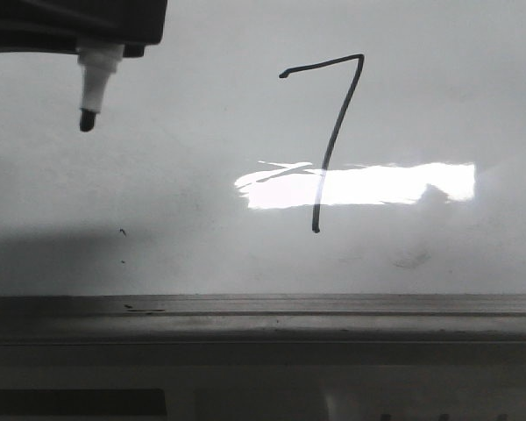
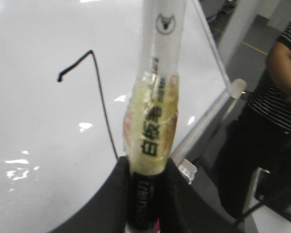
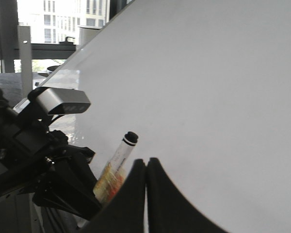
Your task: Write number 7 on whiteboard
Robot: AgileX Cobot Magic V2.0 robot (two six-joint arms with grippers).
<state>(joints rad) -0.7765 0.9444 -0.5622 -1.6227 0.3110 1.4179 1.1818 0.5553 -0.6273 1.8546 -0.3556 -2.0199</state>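
Marker (image 2: 153, 121), tape-wrapped, clamped in left tool (image 2: 146, 194); right tool (image 3: 145, 194) pressed closed; thin black number 7 (image 1: 331, 132) on glossy whiteboard (image 1: 473, 96)

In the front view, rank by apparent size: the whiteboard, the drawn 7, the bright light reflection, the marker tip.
1. whiteboard
2. light reflection and number 7: similar extent, one wide, one tall, so unranked
3. marker tip, though nearer the camera

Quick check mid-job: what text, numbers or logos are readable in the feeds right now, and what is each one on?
"7", hand-drawn in black on the whiteboard: the number 7.
"白板笔", black print under yellowed tape on the marker held in the left gripper.
Round animal-head logo near the marker's upper end.
Other small print along the marker barrel: too blurred to read.
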